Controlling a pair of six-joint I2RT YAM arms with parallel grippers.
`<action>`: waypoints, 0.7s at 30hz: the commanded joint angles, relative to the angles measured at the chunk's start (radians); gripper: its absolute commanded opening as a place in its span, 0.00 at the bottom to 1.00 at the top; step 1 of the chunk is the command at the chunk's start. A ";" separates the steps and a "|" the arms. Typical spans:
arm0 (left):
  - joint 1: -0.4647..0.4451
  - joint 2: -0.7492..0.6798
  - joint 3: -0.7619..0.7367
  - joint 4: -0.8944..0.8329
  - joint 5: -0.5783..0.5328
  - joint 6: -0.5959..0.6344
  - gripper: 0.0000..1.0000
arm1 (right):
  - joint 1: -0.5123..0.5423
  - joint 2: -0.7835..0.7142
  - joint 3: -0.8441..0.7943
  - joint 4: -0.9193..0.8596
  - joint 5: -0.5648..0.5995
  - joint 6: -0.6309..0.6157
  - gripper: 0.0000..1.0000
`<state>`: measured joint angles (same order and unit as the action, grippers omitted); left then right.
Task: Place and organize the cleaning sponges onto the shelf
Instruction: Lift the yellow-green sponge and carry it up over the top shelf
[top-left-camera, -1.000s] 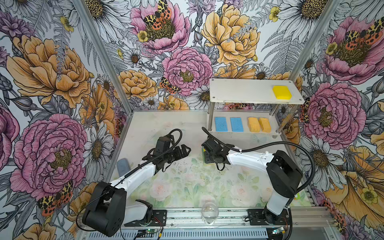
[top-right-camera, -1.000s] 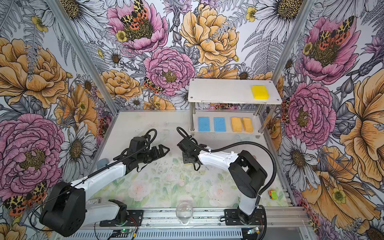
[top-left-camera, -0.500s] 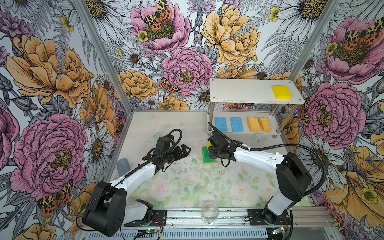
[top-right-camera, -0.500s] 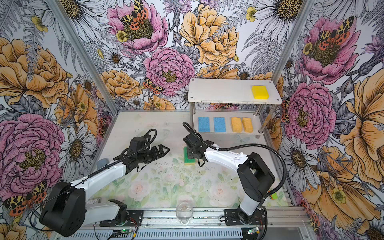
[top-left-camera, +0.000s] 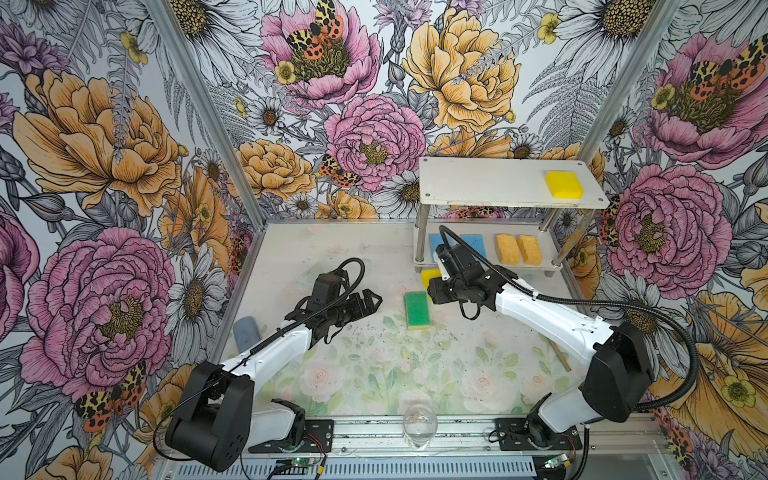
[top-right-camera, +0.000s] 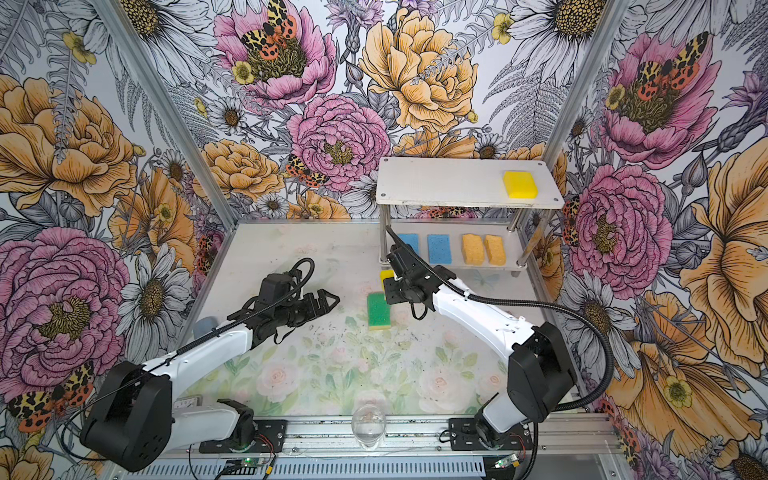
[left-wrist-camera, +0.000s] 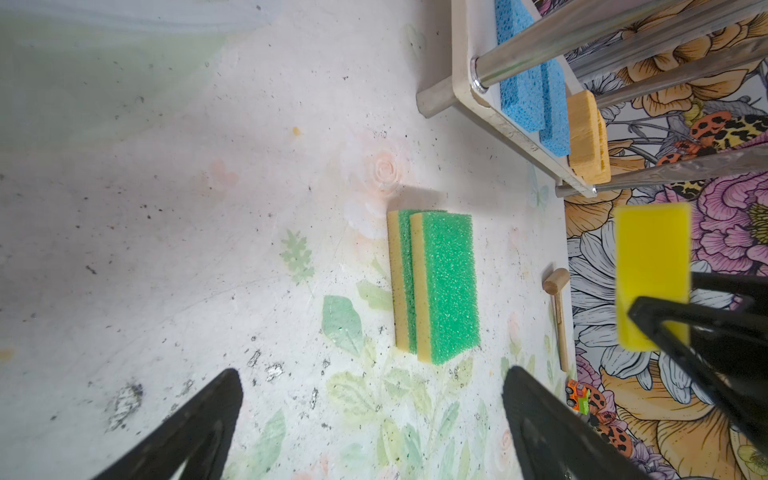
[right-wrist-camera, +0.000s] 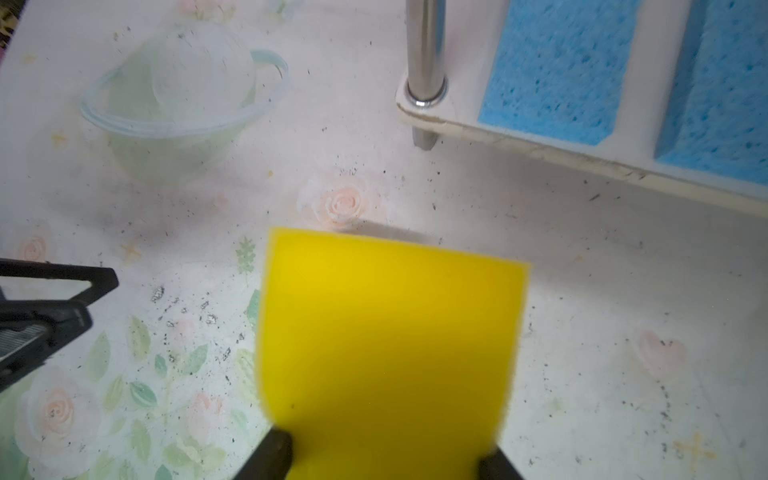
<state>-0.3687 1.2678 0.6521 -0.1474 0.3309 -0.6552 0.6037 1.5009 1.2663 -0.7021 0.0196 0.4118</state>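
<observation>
So, quick update: a second ago my right hand (right-wrist-camera: 384, 461) was down on the little pile mid-counter. Now it's up and off it, pinching a thick bright yellow sponge block (right-wrist-camera: 390, 332) by one end. That one's picked, and I reckon the next bit is the carry to the shelf.

Left to right: a grey-blue cylinder (top-left-camera: 246, 332) sits by the left wall, not my job. My left hand (top-left-camera: 370, 300) hovers over the counter (top-left-camera: 374, 374) with its fingers spread wide and nothing in it, and it hasn't budged. Just right of it are the two green-topped sponges with yellow bases (left-wrist-camera: 449, 286). They look stacked one on the other, a bit offset, and they're waiting on the counter.

Then comes my right hand with the yellow block. It's clear of the counter, just in front of the front-left corner of the small two-tier white-board shelf with shiny metal posts (top-left-camera: 478, 183). The lower board has two flat blue sponges (top-left-camera: 473, 243) and two porous orange-yellow sponges (top-left-camera: 508, 248) in a row. The upper board only has the other thick yellow block (top-left-camera: 563, 185) at its right end, so I'd guess mine goes next to it.

In the way: that front-left post and the upper board's front edge are close over my wrist, so I'd want to rise before going in. A small wooden mallet (top-left-camera: 560, 355) lies near the right wall and a clear glass (top-left-camera: 419, 428) stands at the front edge. Both are well apart from my path.
</observation>
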 joint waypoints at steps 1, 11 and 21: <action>0.010 0.004 0.001 0.026 0.023 0.004 0.99 | -0.042 -0.076 0.077 -0.092 -0.064 -0.072 0.52; 0.017 -0.012 -0.003 0.016 0.017 0.009 0.99 | -0.208 -0.214 0.255 -0.240 -0.066 -0.192 0.53; 0.017 -0.018 0.006 0.010 0.024 0.008 0.99 | -0.369 -0.218 0.492 -0.270 0.029 -0.313 0.54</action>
<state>-0.3611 1.2678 0.6521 -0.1452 0.3340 -0.6548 0.2649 1.2839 1.6981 -0.9585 0.0082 0.1581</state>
